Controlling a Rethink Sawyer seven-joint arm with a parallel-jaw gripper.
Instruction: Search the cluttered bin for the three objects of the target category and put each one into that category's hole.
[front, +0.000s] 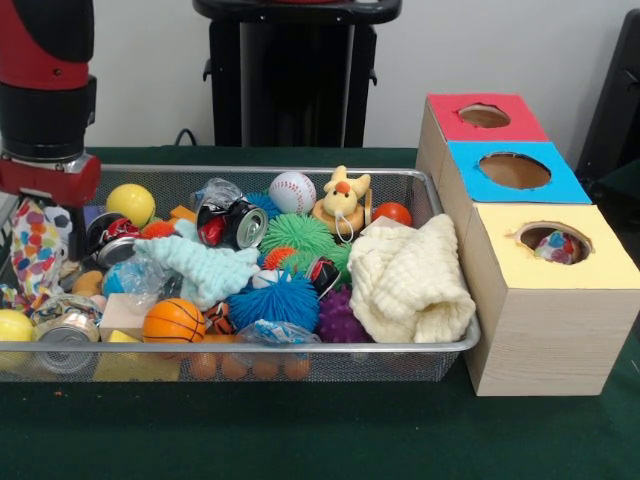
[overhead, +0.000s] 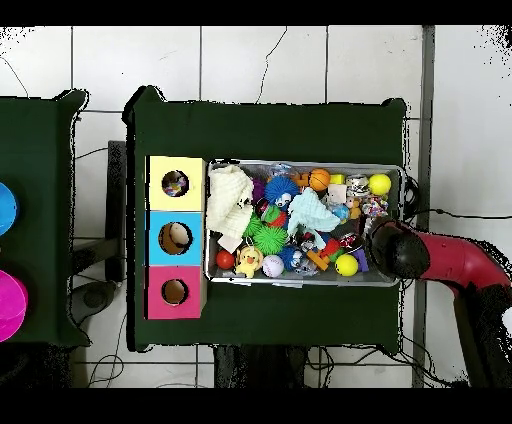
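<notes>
A wire mesh bin (front: 440, 345) holds a heap of mixed things: a baseball (front: 292, 191), a yellow ball (front: 131, 203), an orange basketball (front: 173, 321), green (front: 297, 234), blue (front: 273, 301) and purple (front: 341, 318) spiky balls, crushed cans (front: 240, 224), a cream cloth (front: 410, 280) and a mint cloth (front: 205, 267). My gripper (front: 40, 225) hangs over the bin's left end, right above a polka-dot bag (front: 36, 252); its tips are hidden. In the overhead view the gripper (overhead: 385, 245) is over the bin's right end (overhead: 401, 200).
A row of three boxes stands beside the bin: red (front: 500, 127), blue (front: 560, 185) and yellow (front: 610, 265), each with a round hole. A colourful object (front: 556, 246) shows inside the yellow box's hole. A plush duck (front: 341, 201) sits at the bin's back.
</notes>
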